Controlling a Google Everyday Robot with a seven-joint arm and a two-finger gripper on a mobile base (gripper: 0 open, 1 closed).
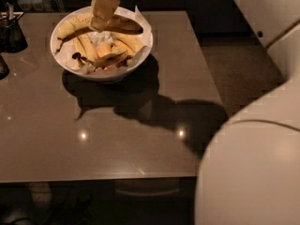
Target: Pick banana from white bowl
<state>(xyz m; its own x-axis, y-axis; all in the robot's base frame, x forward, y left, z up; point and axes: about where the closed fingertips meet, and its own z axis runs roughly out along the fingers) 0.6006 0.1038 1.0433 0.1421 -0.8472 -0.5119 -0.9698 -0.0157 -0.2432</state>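
Note:
The white bowl [107,74] stands at the back left of the brown table, lined with crinkled white paper. Several bananas lie in it. The longest banana [71,27], curved and yellow with a browned right end, is held by my gripper above the bowl. Shorter bananas [112,56] lie below it. My gripper [103,11], cream-coloured, comes down from the top edge. It is closed around the middle of the long banana and hides that part.
A dark cup-like holder [11,33] stands at the table's left edge, next to the bowl. My arm's large white body [255,172] fills the lower right. The table [98,144] ends at the front and right; carpet lies beyond.

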